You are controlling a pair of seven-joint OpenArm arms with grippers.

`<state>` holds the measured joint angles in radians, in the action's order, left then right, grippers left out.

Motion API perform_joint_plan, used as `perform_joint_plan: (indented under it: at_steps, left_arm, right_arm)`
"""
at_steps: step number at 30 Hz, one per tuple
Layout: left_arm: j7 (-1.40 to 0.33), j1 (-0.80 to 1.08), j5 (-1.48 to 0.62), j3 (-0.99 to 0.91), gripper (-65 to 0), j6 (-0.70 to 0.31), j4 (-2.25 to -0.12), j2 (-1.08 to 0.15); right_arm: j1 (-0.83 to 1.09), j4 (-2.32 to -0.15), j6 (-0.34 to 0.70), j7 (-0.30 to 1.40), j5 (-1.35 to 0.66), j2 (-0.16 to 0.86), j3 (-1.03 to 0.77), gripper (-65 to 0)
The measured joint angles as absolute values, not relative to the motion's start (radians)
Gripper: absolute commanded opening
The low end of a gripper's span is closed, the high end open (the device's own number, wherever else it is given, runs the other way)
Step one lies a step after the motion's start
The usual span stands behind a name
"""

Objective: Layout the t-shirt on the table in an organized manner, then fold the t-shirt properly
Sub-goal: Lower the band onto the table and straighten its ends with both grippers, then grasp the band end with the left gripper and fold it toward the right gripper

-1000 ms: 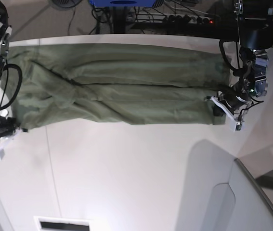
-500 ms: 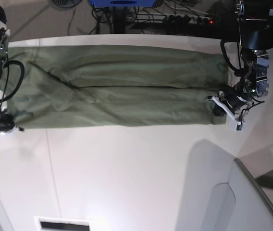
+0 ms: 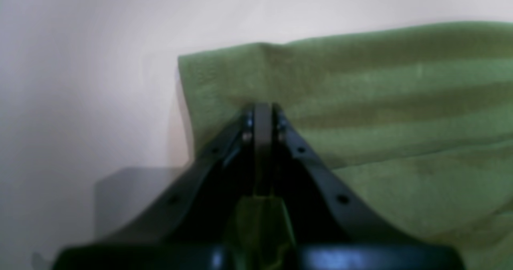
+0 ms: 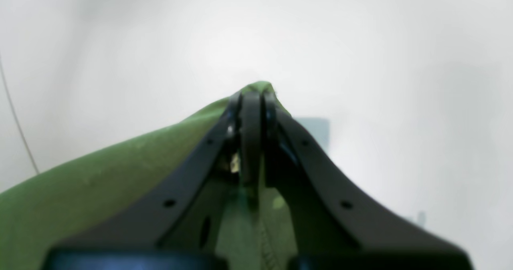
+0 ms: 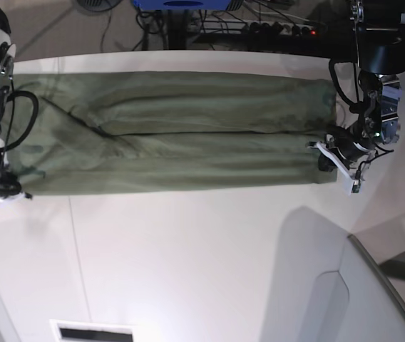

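**Stretching the t-shirt flat between two clenched claws**

Spanning the far half of the table (image 5: 202, 256), the t-shirt (image 5: 174, 132) lies as one long olive band, pulled taut from one arm to the other. A lengthwise crease runs along its middle and a few diagonal wrinkles gather toward the right claw's end; the near edge is close to straight. By my reading this is the layout step, not yet the fold proper: the cloth is being spread, and it looks already doubled along its length.

The left gripper (image 3: 262, 109) is clenched on the shirt, its tips pressed together just inside a corner, with green fabric running off to its right and bare table to its left. The right gripper (image 4: 251, 97) is likewise clamped on cloth, a small peak of fabric poking out past its tips, shirt trailing behind and to its left, white table ahead.

Next, I judge, both claws should lower the edge together, keeping tension even so the wrinkles near the right claw do not set, then release cleanly

Containers: none shows in any view, so nothing is held in one
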<state>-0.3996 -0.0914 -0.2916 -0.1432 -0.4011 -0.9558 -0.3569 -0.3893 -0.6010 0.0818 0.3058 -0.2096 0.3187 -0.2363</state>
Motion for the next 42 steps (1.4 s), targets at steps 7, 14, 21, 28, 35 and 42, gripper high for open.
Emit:
perform_joint_plan:
  at_steps: [7, 14, 21, 28, 35, 42]
  left_arm:
    - [-0.429, -0.086, -0.284, -0.164, -65.0, -0.397, -1.016, -0.353]
    - [-0.448, -0.080, -0.281, -0.328, -65.0, -0.393, -1.123, -0.359]
    - [-0.611, 0.020, -0.289, -0.484, -61.7, -0.402, -1.338, -0.337]
    - [-0.615, 0.136, -0.359, -0.526, -20.4, -0.590, -1.380, -0.321]
    - [-0.618, 0.144, -0.533, -0.615, -20.4, -0.682, -1.129, -0.332]
    - [-0.610, 0.082, -0.551, -0.610, -20.4, -0.688, -1.040, -0.308]
  right_arm:
    - [-0.395, -0.632, 0.072, 0.312, -0.208, 0.316, -0.236, -28.4]
    - [-0.258, -0.987, 0.071, 0.305, -0.208, 0.295, -0.339, -27.2]
    - [-0.018, -1.296, 0.080, 0.305, -0.208, 0.246, -0.358, -27.2]
    - [0.104, -1.303, 0.077, 0.313, -0.208, 0.233, -0.365, -27.2]
    - [0.147, -1.303, 0.082, 0.310, -0.209, 0.232, -0.360, -27.2]
    - [0.157, -1.303, 0.082, 0.310, -0.209, 0.231, -0.360, -27.2]
